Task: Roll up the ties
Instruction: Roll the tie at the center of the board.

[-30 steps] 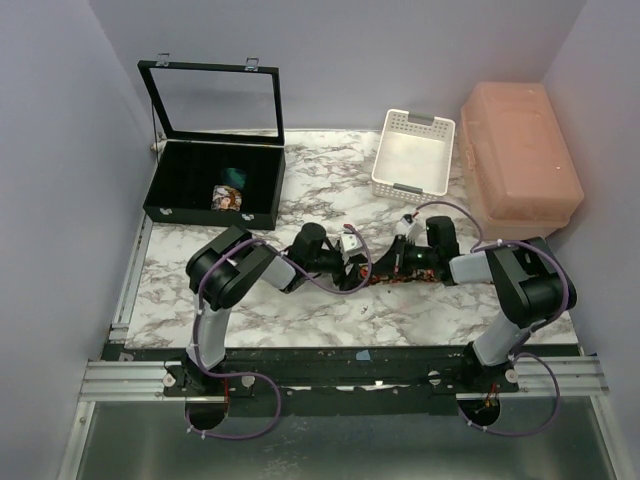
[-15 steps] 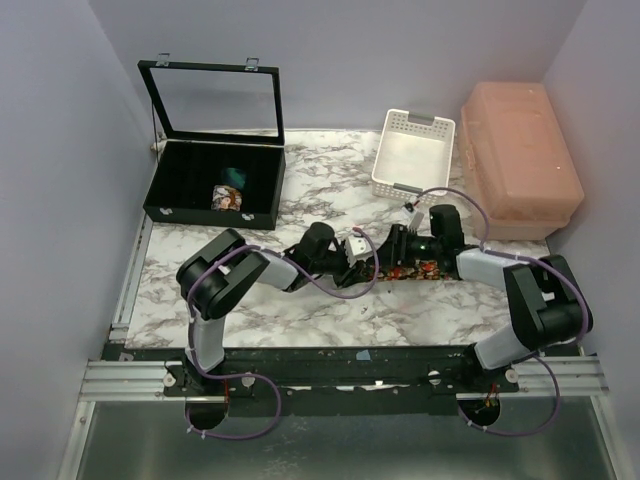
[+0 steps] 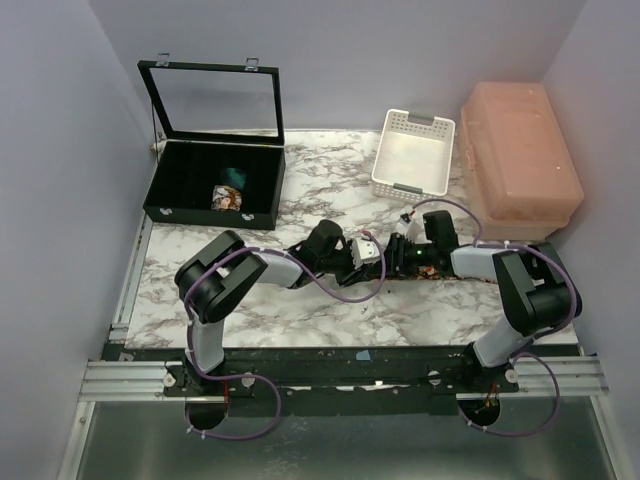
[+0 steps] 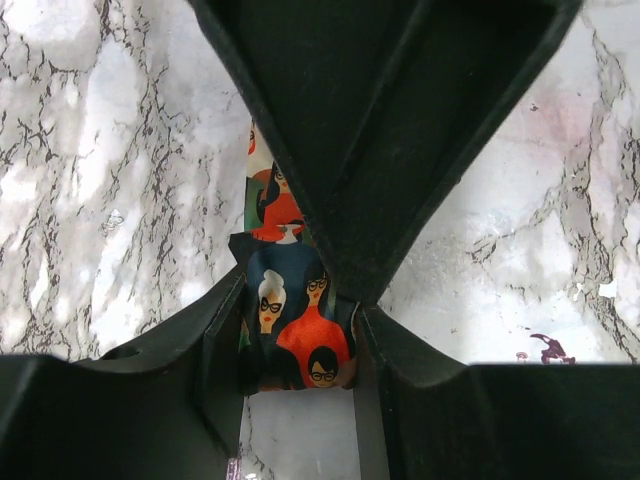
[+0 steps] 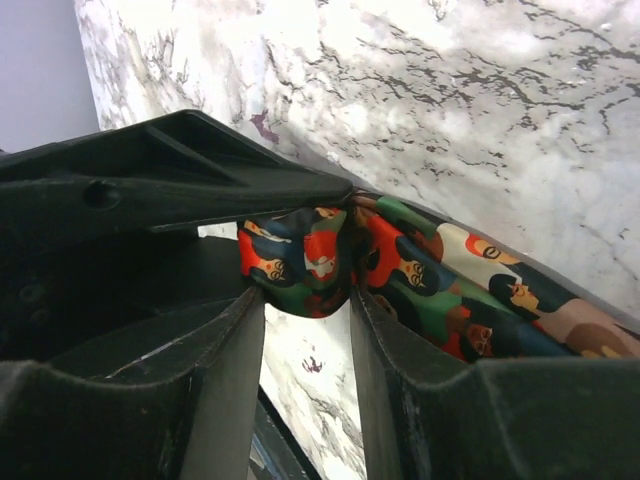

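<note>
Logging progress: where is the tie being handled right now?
Mid-table in the top view, the printed tie is gripped by the left hand, with the right hand part open around it.

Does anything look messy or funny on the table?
Yes. The tie is lying in a long strip under the left gripper and right gripper, not a neat roll like the rolled ties in the black case.

Both grippers bunched up mid-counter now

The left gripper [image 4: 298, 335] stayed in place and the right gripper [image 5: 300, 300] barely moved, so they're nearly touching. The left narrowed onto the tie [image 5: 430, 270]; the right went from fully closed to wider, with the tie between its fingers.
</note>
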### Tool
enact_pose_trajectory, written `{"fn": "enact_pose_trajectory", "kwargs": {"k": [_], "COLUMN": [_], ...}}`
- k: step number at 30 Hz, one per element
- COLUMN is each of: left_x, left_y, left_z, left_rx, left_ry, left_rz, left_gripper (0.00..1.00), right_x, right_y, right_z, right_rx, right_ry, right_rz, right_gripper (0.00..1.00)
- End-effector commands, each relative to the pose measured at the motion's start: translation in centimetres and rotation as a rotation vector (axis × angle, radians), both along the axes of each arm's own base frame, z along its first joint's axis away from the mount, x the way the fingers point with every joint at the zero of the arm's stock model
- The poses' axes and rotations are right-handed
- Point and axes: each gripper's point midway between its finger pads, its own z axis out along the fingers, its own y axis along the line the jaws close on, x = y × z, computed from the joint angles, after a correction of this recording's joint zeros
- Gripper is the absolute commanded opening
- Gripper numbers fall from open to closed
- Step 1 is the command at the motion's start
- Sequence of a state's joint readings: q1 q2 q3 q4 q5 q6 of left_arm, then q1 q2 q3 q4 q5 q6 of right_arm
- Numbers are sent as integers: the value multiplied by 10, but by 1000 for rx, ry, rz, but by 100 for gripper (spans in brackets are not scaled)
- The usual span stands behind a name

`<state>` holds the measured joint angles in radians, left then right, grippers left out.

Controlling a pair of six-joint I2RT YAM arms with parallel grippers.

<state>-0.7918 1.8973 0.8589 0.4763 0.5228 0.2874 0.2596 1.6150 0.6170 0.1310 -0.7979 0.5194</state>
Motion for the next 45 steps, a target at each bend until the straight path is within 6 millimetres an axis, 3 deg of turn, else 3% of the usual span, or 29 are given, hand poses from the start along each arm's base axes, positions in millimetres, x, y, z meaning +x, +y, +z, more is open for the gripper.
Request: {"fn": "enact_pose_trajectory", "kwargs": {"k": [1,5,8,13,16,21,23,28,33,45], "left_x": [-19,-20,-21,-23,-23,-24,-23,-20,-17,6], "left_y": [29,29,30,29,28,25,24,22,19,3], "left_z": [-49,-51,-52,-52,-52,-49,-43,-7,-3,-15], "left_rx": [192,200,206,204,203,182,140,-90,-153,-157], "left_ry": [71,73,79,83,84,101,104,72,42,-81], "left_rz": [2,-5,-7,-14,-18,-28,-19,-14,-14,-58], "left_gripper": [26,26,26,26,26,34,51,70,73,70], "right_x": [10,11,13,16,18,12,7,-2,-14,-26], "right_y": [0,-2,-1,-1,0,-8,-14,-26,-32,-33], "right_z": [-7,-11,0,-1,-7,-31,-40,-59,-77,-89], "right_rx": [-1,-18,-6,-8,-3,-79,-117,-194,-218,-239], "right_ry": [-8,2,-35,-27,-13,59,94,173,278,343], "right_rz": [-36,-39,-31,-44,-52,-58,-64,-92,-77,60], "right_gripper": [40,38,49,43,36,1,1,1,0,0]}}
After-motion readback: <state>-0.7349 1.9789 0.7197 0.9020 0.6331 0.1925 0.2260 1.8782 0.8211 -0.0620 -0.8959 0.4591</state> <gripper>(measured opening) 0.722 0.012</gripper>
